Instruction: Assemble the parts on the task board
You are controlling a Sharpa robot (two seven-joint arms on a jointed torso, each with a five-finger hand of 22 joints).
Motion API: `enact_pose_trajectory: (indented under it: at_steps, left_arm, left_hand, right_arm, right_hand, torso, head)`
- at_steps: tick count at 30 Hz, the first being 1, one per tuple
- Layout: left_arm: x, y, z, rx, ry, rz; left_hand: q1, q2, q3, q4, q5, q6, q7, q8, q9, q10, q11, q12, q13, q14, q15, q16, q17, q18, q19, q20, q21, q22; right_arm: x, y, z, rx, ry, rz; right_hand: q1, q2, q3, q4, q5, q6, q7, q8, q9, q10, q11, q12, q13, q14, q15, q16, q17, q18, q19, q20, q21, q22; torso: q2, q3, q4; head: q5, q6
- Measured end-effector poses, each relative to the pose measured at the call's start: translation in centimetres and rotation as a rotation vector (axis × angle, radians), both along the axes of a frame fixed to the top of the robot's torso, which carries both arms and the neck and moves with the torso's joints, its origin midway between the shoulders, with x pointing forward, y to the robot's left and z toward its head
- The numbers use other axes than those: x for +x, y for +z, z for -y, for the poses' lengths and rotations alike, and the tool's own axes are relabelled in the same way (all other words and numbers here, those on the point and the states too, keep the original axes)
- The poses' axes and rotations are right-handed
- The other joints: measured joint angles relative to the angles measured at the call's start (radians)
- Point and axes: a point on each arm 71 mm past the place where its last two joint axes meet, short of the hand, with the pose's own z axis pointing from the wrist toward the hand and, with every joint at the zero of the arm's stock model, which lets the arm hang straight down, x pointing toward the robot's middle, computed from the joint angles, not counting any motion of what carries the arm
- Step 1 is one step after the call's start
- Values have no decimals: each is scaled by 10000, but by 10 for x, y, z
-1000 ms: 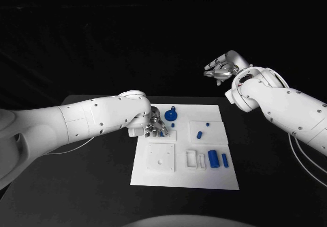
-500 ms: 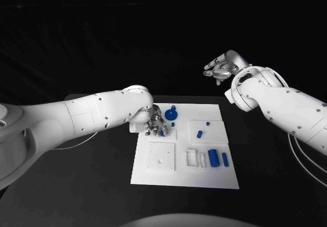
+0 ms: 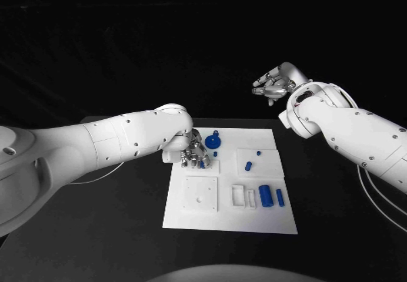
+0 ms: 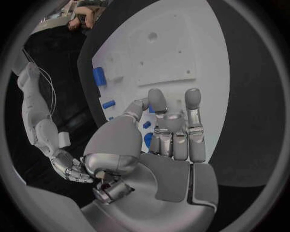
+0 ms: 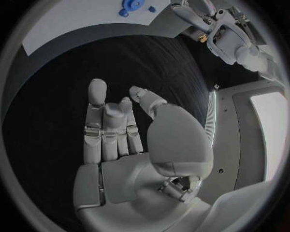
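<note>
Left hand [image 3: 194,157] hovering over board [image 3: 230,218], fingers closed, holding a small blue part | right hand [image 3: 274,86] hanging raised, fingers half-curled, holding nothing

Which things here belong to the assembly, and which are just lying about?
Job:
task board
blue round part
blue cylinder
left hand, over the board

Not in use:
right hand, raised off the table
black table

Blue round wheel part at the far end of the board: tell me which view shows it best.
The head view: the blue wheel sits unobstructed on the white board, beside the left hand. The right wrist view catches it small at the rim. In the left wrist view I cannot pick it out.
</note>
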Motion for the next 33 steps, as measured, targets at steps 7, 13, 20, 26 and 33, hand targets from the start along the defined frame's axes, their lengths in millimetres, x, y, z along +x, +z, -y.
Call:
enact_pose_trajectory:
  at_steps: [7,13,20,26,33]
  left_arm:
    - [1,0,1,51,-11,67]
    - [2,0,2,102,-24,101]
    - [1,-3,2,154,-16,79]
    - [1,-3,2,170,-19,78]
    - [2,-4,0,206,7,57]
  left_hand:
    - [0,0,0,0,13,0,0,2,-1,-20,-20,0,0,13,14,0,-1,0,0,0,0,-1]
    - [0,0,0,0,13,0,0,1,0,-20,-20,0,17,14,15,0,-2,0,0,0,23,3]
    - [0,0,0,0,12,0,0,-1,17,-20,-20,0,16,14,15,0,-2,-1,0,0,38,7]
    - [0,0,0,0,10,0,0,-6,17,-19,-19,0,30,14,16,0,-24,0,0,0,38,6]
    - [0,0,0,-1,-27,0,0,-39,9,-17,-17,0,29,14,16,0,-24,0,0,0,38,5]
  right_arm:
    - [0,0,-1,0,22,-6]
    - [-1,0,-1,-5,39,-12]
    - [-1,0,-1,-11,47,-16]
    - [-1,0,-1,-19,39,-15]
    - [-1,0,-1,-25,32,-16]
  right_hand:
    - [0,0,43,-43,47,-27,26,0,0,0,0,0,0,0,0,0,0,0,0,0,0,25]
    - [0,0,43,-43,47,-27,26,0,0,0,0,0,0,0,1,0,0,0,0,0,0,25]
    - [1,-1,43,-43,47,-26,26,0,0,0,0,0,0,1,1,0,0,0,0,0,0,24]
    - [1,-1,71,-70,96,-26,25,0,0,-23,-22,0,-11,1,1,0,0,0,0,0,0,43]
    - [2,-2,71,-70,96,-27,25,0,0,-38,-37,0,-11,1,1,0,0,0,0,0,0,43]
  torso:
    - [-7,5,4]
    - [-9,7,5]
    - [-12,8,9]
    - [-12,8,12]
    - [-12,9,12]
  head:
    - [-16,-16]
    - [-18,-24]
    - [-19,-35]
    - [-19,-49]
    - [-19,-51]
